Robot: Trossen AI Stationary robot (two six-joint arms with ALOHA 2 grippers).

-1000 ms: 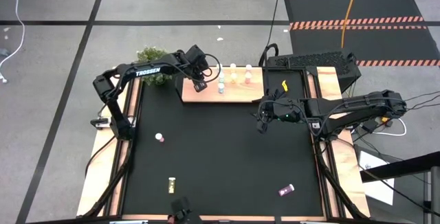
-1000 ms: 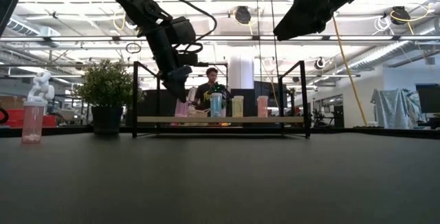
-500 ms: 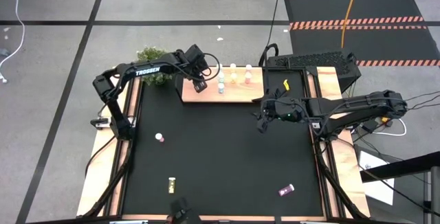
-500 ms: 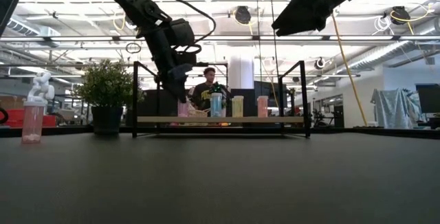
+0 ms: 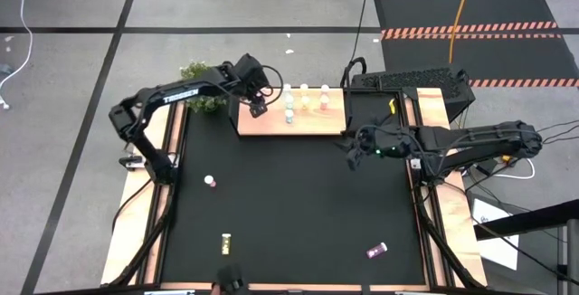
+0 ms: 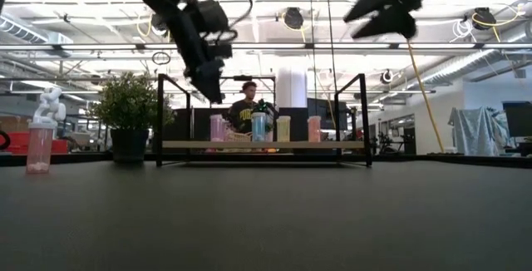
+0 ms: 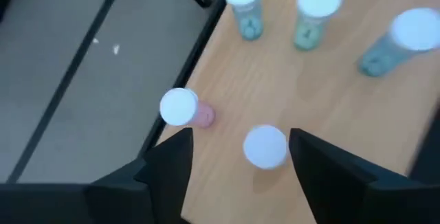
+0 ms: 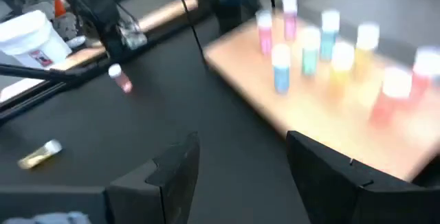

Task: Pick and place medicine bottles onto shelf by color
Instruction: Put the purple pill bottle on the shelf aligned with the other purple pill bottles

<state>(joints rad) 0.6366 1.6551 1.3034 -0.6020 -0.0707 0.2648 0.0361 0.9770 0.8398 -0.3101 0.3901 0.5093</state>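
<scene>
I held the left gripper above the left end of the shelf. Its jaws stood apart and held nothing. In the left wrist view a white-capped bottle stood upright on the board between the two fingers, free of both, with a pink bottle upright just beside it. I judged that bottle as placed and the next move as a pick from the mat.

The right gripper hung over the black mat, off the shelf's right front corner. Its jaws were apart and empty.

Three medicine bottles lay off the shelf:
1. A pink upright bottle on the left half of the mat. Its long axis was vertical.
2. A yellow bottle lying on its side near the front edge, left of centre.
3. A purple bottle lying on its side near the front right. Its long axis ran at a slant to the table edge.

The governing relation was side and distance. The pink upright bottle lay toward the front from the left gripper, on that arm's own side, and I judged the left arm nearer to it. The purple bottle lay toward the front from the right gripper, so I judged the right arm nearer there. A pick on either lying bottle would, in my judgement, need the jaws set across its long axis.
</scene>
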